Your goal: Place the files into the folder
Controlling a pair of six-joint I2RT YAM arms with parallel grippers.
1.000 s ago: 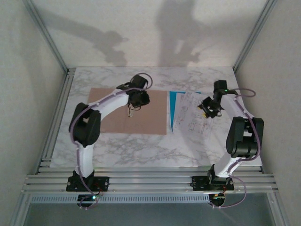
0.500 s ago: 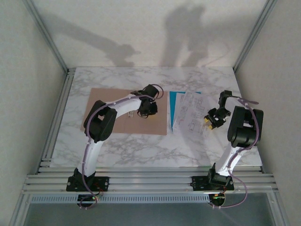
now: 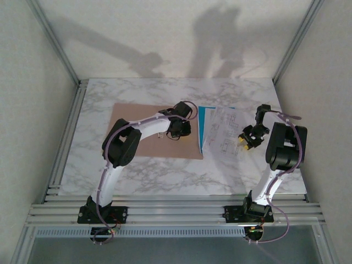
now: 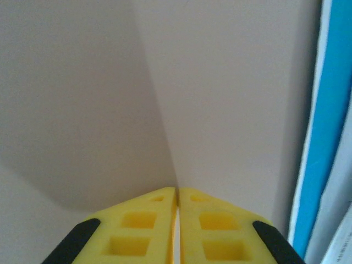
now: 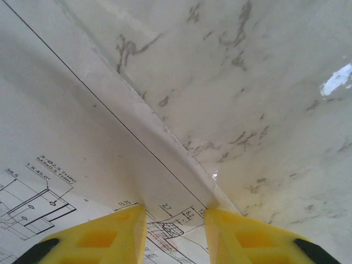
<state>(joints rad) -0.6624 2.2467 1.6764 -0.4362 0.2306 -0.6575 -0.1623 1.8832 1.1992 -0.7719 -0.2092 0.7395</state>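
One folder (image 3: pixel 146 129) is seen lying flat on the marble table (image 3: pixel 165 171), with one pile of files (image 3: pixel 223 137) just beside its right edge. One cyan sheet (image 3: pixel 204 122) is counted in the pile, on the side nearest the folder. The white sheets overlap, so their number cannot be told. Two arms and two grippers are counted.

In the top view, the left gripper (image 3: pixel 177 133) is placed over the folder's right half, near the edge that faces the files. The right gripper (image 3: pixel 243 140) is set well apart from the folder, at the far right edge of the pile.

What the top view leaves unclear is shown by the wrist views. In the left wrist view, the left gripper (image 4: pixel 176 217) is seen clenched, its yellow fingers (image 4: pixel 137 231) pressed together on the folder's tan card, where a shadow's edge runs up from the tips. A cyan strip (image 4: pixel 333 126) is seen at the right.

In the right wrist view, the right gripper (image 5: pixel 173 220) is seen released, its fingers (image 5: pixel 99 234) spread apart. A printed white sheet's edge (image 5: pixel 126 137) is seen running between them, over bare marble (image 5: pixel 264 82).
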